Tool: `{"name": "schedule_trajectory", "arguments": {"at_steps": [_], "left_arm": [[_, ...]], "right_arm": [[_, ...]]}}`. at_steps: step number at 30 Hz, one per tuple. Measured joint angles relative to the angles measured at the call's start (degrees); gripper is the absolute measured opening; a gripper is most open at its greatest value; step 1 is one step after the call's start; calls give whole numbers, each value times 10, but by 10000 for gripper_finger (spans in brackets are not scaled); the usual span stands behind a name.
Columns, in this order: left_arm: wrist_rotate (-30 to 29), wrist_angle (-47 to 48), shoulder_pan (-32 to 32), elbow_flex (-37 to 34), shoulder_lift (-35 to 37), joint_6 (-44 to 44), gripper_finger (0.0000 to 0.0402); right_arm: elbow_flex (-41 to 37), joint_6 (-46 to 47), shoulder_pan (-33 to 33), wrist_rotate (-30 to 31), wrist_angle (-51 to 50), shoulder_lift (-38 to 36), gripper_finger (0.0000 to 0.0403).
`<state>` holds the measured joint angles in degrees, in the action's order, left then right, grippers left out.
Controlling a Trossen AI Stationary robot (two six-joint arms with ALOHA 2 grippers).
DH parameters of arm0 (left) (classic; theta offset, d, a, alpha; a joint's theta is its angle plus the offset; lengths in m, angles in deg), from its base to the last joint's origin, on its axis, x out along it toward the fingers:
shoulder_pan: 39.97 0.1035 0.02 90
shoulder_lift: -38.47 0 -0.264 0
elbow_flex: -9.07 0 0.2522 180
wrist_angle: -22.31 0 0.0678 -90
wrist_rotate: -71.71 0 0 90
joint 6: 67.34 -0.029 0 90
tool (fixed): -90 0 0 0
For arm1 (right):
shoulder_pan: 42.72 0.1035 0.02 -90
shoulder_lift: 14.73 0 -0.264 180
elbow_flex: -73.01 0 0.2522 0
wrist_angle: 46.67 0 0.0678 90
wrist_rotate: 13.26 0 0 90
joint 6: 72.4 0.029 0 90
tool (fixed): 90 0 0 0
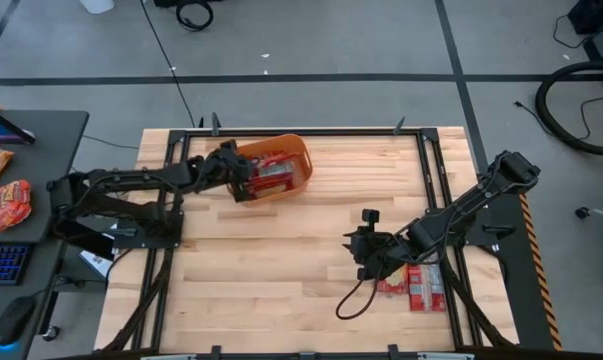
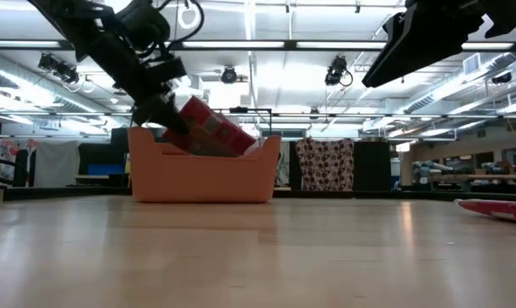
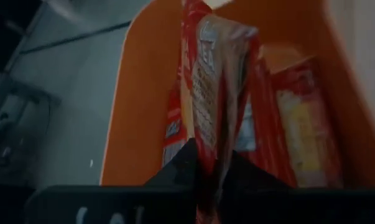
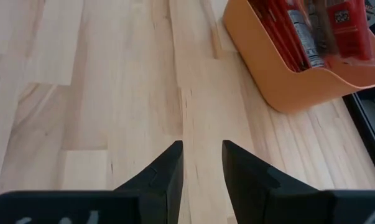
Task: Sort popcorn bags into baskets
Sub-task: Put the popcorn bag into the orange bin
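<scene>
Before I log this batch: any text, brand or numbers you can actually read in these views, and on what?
None readable.
Held packet in the left gripper, over the basket: cream label print, blurred.
Packets in the basket: label panels with lines of print, too small to read.
Packets on the table by the right gripper: too small.
Packets on the side desk: graphics only, unreadable.

Overhead view straight down, low view level across table, both showing orange basket (image 1: 281,165).
</scene>
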<state>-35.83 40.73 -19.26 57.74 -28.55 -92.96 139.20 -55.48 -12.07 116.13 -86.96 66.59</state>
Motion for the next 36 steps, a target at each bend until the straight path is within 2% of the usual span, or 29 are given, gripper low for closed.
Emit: {"name": "schedule_trajectory", "arguments": {"at_steps": [11,18,23,27,30,33,36], "left_arm": [[-10,56,8,-1,3,8,134],[-144,128,-20,38,19,9,167],[-242,214,-38,87,35,23,169],[-267,299,-45,125,38,80,169],[-228,330,-59,157,38,163,169],[-110,323,-80,186,38,226,169],[9,276,-104,202,38,278,169]], "right_arm": [[0,11,0,-15,0,0,116],[0,12,0,-19,-2,0,116],[-13,7,-3,-101,8,1,116],[-26,52,-5,-185,-11,1,116],[-24,122,-2,-253,-90,1,116],[-20,198,7,-274,-181,1,115],[-23,260,12,-308,-244,1,115]]}}
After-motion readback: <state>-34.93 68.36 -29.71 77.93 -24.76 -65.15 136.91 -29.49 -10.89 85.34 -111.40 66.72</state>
